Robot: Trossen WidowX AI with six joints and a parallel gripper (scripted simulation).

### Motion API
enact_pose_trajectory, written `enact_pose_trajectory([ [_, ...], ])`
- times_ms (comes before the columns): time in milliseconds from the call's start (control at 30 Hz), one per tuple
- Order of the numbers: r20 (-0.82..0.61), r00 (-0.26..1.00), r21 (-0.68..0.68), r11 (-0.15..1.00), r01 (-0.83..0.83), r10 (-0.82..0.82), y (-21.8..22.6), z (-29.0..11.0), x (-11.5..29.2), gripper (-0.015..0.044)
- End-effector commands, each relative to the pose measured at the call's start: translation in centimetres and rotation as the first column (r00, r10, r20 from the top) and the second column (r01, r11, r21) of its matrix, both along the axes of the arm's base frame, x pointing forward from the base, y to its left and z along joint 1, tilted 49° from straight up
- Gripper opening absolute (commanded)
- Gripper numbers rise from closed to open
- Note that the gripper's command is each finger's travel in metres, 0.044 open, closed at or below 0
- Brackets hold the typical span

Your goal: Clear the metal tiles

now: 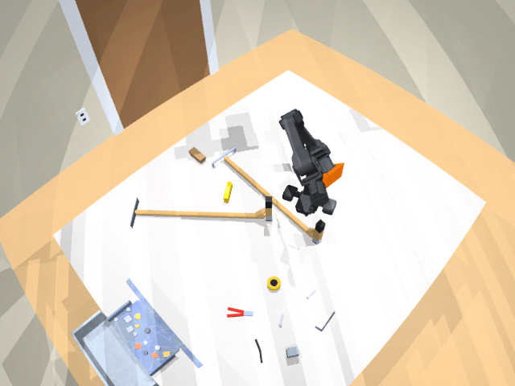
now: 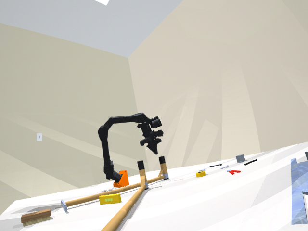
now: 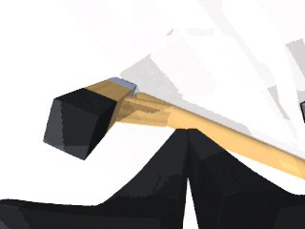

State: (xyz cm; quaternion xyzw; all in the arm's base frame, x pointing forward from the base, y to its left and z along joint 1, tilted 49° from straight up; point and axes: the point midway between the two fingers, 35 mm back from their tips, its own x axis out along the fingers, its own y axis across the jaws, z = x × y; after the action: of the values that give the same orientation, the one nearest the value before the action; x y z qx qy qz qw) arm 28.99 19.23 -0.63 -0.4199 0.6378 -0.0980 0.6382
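Still at the reaching step: end effector (image 2: 154,150) closed on nothing, poised above a scraper's black grip (image 2: 162,160), both scrapers lying on the bench (image 1: 374,215), tiles (image 1: 145,330) unmoved on the plate (image 1: 160,332); next, probably opening before any descent.

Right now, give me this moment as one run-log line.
gripper: shut, empty, above a scraper's black grip | both scrapers on table | tiles: on steel plate | catch box: no tiles seen
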Motion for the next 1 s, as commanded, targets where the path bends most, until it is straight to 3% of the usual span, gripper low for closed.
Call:
enact_pose_trajectory([
  [0,-0.003,1.0,-0.006,1.0,-0.004,0.004,-0.7,-0.6,0.0,0.0],
  [967,-0.002,1.0,-0.008,1.0,-0.003,0.003,-4.9,-4.2,-0.2,0.0],
])
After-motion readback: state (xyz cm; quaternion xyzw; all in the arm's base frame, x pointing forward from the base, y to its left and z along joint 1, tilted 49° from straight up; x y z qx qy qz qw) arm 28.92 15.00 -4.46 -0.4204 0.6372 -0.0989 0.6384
